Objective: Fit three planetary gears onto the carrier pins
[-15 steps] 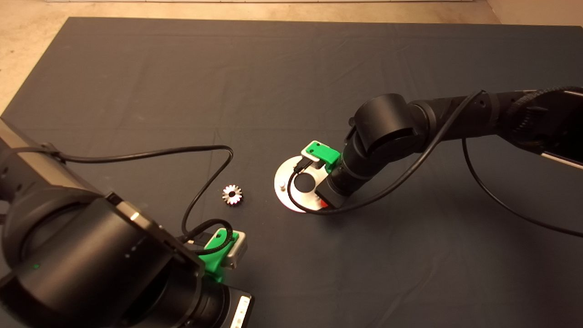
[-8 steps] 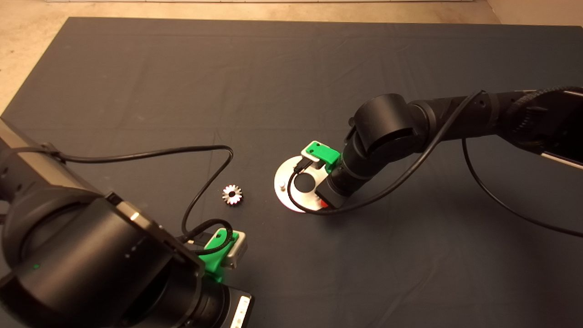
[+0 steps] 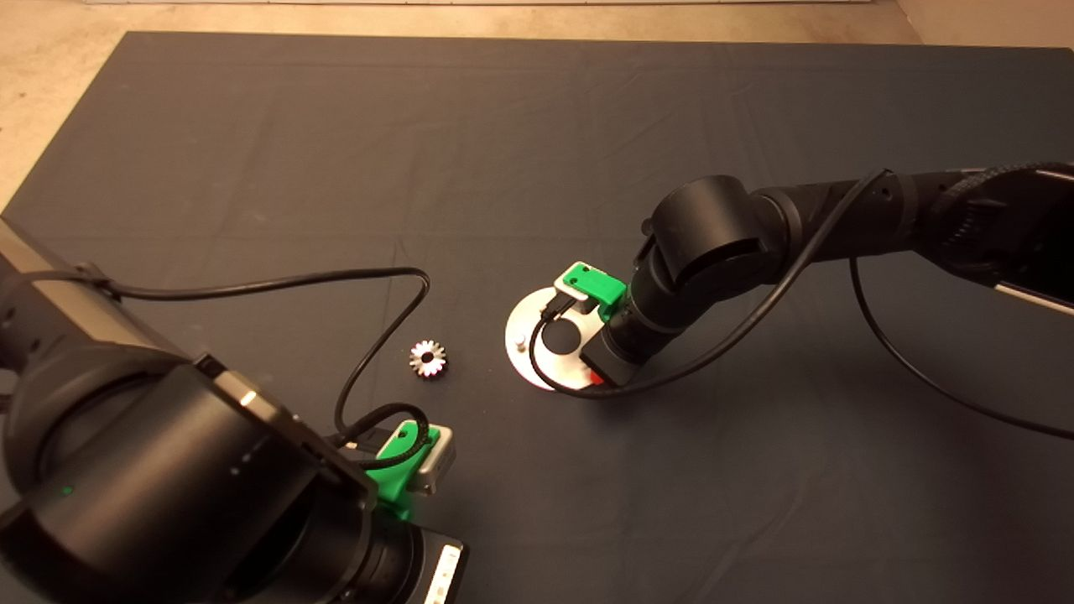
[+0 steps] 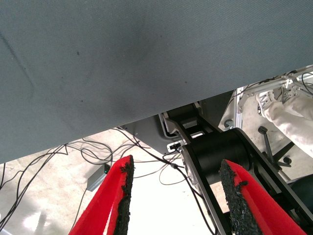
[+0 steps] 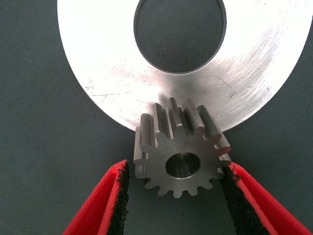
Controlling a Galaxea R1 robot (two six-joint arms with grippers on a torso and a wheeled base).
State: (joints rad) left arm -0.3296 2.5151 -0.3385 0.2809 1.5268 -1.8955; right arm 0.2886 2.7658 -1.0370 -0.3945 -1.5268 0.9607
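Note:
The round silver disc (image 3: 527,323) lies mid-mat, with one carrier pin (image 3: 520,341) showing on its left side. My right gripper (image 3: 597,356) is down over the disc's near right rim. In the right wrist view it (image 5: 176,167) is shut on a planetary gear (image 5: 178,147), which stands at the rim of the disc (image 5: 98,58). Dark shows inside the gear's centre hole. A second gear (image 3: 428,358) lies loose on the mat, left of the disc. A third gear is out of view. My left gripper (image 3: 411,460) is parked at the lower left, open and empty (image 4: 176,196).
The dark mat (image 3: 537,126) covers the table, with bare floor (image 3: 50,50) past its far left edge. A black cable (image 3: 377,277) from the left arm loops just above the loose gear. The left wrist view shows the mat's edge, floor cables (image 4: 58,152) and the robot's base (image 4: 220,156).
The right arm has shifted very slightly over the disc and its cable loop hangs a little lower. The loose gear, the disc and the left arm have not moved.

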